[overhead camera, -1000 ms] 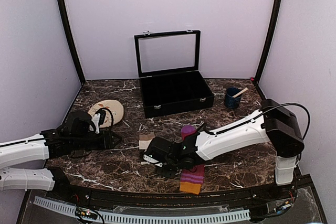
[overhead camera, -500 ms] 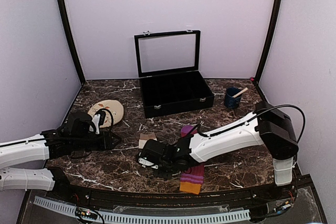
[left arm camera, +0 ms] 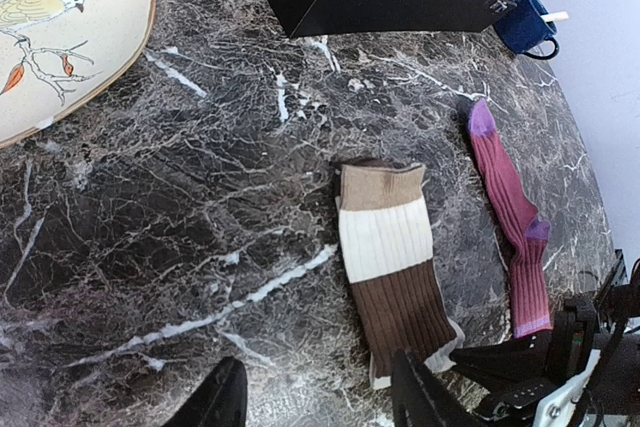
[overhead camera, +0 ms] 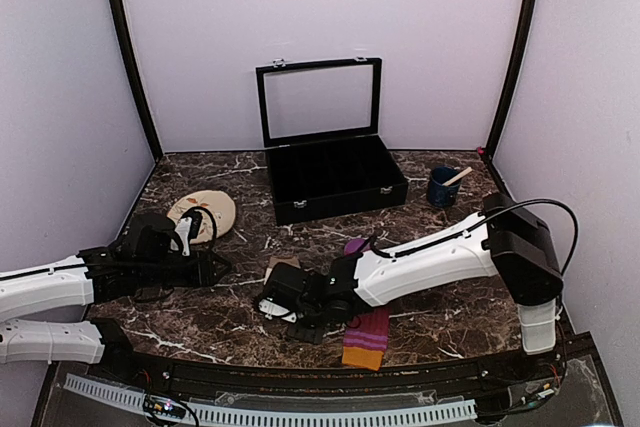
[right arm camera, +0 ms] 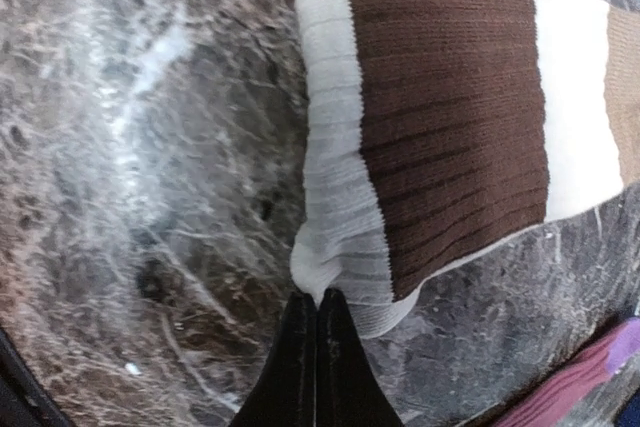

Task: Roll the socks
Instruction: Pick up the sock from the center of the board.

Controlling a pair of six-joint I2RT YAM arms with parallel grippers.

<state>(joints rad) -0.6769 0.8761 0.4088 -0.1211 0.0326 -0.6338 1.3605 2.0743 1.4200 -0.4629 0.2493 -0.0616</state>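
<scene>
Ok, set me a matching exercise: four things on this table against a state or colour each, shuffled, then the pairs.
Things:
1. box
2. mug
3. cream sock
4. purple sock

States:
A. flat, one end at the tips of the right pincer
B. lid raised
C. holds a stick
D. orange cuff

Pairs: 1-B, 2-C, 3-A, 4-D

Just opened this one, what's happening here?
The right gripper, fingers shut, touches the cream end of the cream-and-brown sock, which lies flat on the marble table. Whether it pinches fabric is unclear. The left gripper hovers open nearby, holding nothing. The magenta sock lies flat too; neither is rolled.
</scene>
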